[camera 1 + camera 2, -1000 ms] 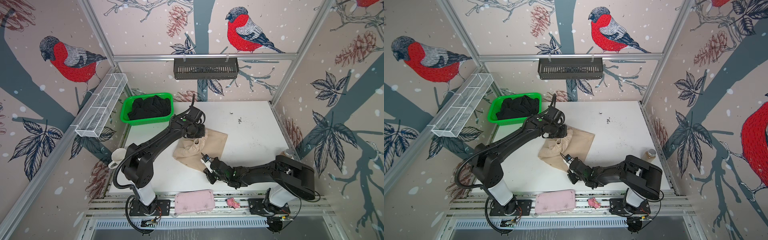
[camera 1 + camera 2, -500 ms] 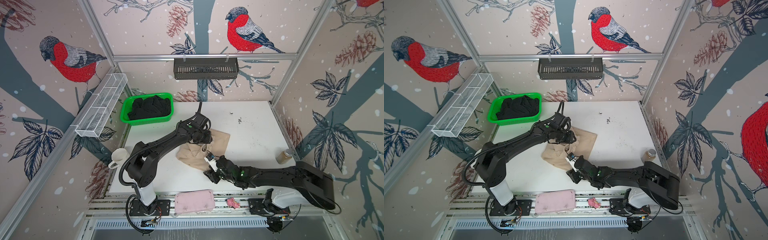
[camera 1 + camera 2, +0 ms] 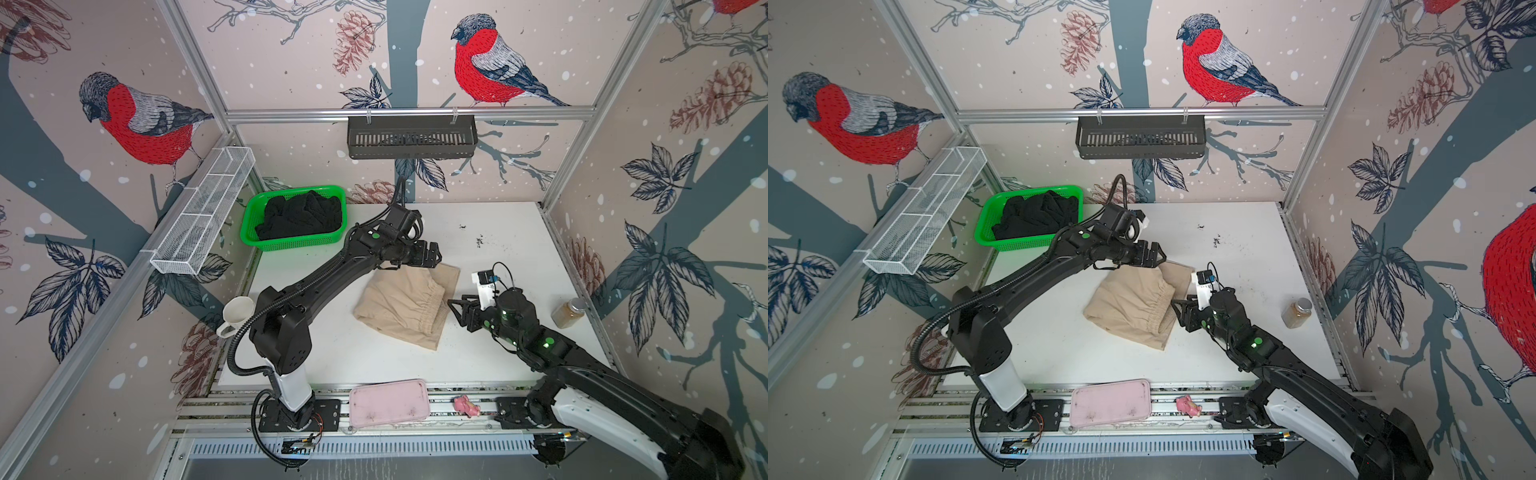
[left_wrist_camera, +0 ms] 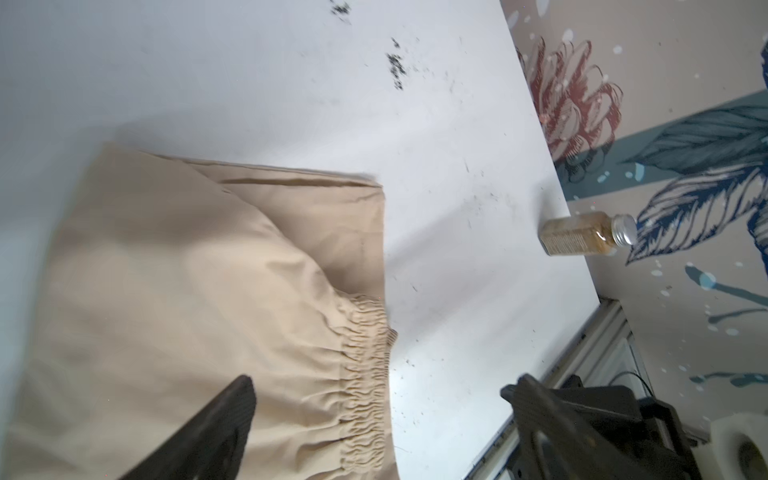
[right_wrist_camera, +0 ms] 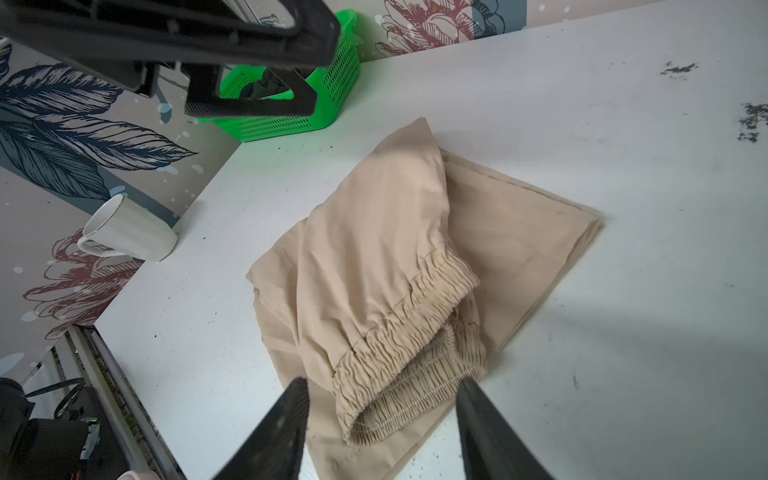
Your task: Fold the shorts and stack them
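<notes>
So the beige shorts (image 3: 405,309) are lying folded over near the middle of the white table (image 3: 511,232), soft matte cotton-looking cloth, with the gathered elastic waistband (image 5: 409,328) all scrunchy and ribbed, doubled on itself at the 3 o'clock edge in both top views. A flat layer of the same cloth sticks out underneath at about 1 o'clock.

The black shorts (image 3: 301,216) are a rumpled heap in the green basket (image 3: 291,245), which is perforated plastic, up at 10 o'clock from the beige pair.

The left gripper (image 3: 432,255) hangs just off the beige pair's 12 o'clock edge, jaws wide apart, nothing in them. The right gripper (image 3: 457,309) sits just beside the waistband at 3 o'clock, jaws apart too, not clamped on the cloth; the wrist view shows the waistband between the two black fingers (image 5: 274,436).

Further out: a glossy white mug (image 3: 237,316) at 9 o'clock, and a small clear spice jar (image 3: 569,311) with a metal screw cap at 3 o'clock. No readable writing anywhere that I can spot.
</notes>
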Robot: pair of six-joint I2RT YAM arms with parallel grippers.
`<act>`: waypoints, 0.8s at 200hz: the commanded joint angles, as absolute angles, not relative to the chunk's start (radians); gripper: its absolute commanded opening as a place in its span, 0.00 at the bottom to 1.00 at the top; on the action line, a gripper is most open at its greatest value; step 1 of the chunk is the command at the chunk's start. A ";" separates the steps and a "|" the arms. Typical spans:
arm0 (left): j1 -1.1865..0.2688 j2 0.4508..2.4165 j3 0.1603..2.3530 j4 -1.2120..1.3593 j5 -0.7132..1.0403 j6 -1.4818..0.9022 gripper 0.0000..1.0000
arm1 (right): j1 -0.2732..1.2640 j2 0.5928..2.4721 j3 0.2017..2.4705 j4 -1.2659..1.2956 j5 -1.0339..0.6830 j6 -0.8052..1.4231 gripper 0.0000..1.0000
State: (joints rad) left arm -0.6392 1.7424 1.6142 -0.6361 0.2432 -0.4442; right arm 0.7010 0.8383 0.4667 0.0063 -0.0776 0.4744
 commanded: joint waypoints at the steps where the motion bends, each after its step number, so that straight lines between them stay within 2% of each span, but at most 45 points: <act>1: -0.568 1.686 1.559 -0.714 0.148 -0.426 0.97 | 0.689 0.927 0.538 -0.091 -0.062 0.470 0.64; 17: -0.534 1.626 1.475 -0.670 0.144 -0.405 0.97 | 0.660 1.026 0.593 -0.120 -0.083 0.434 0.68; 42: -0.532 1.540 1.342 -0.577 0.193 -0.374 0.97 | 0.577 1.124 0.611 -0.053 -0.244 0.400 0.67; 78: -0.531 1.479 1.164 -0.489 0.172 -0.397 0.97 | 0.583 1.225 0.660 -0.139 -0.137 0.290 0.62; 102: -0.531 1.493 1.084 -0.423 0.163 -0.416 0.96 | 0.572 1.282 0.666 -0.030 -0.226 0.321 0.65; 132: -0.531 1.516 1.026 -0.317 0.166 -0.401 0.89 | 0.570 1.414 0.752 -0.022 -0.174 0.315 0.67; 160: -0.530 1.532 0.977 -0.263 0.198 -0.380 0.84 | 0.553 1.520 0.792 0.035 -0.211 0.313 0.67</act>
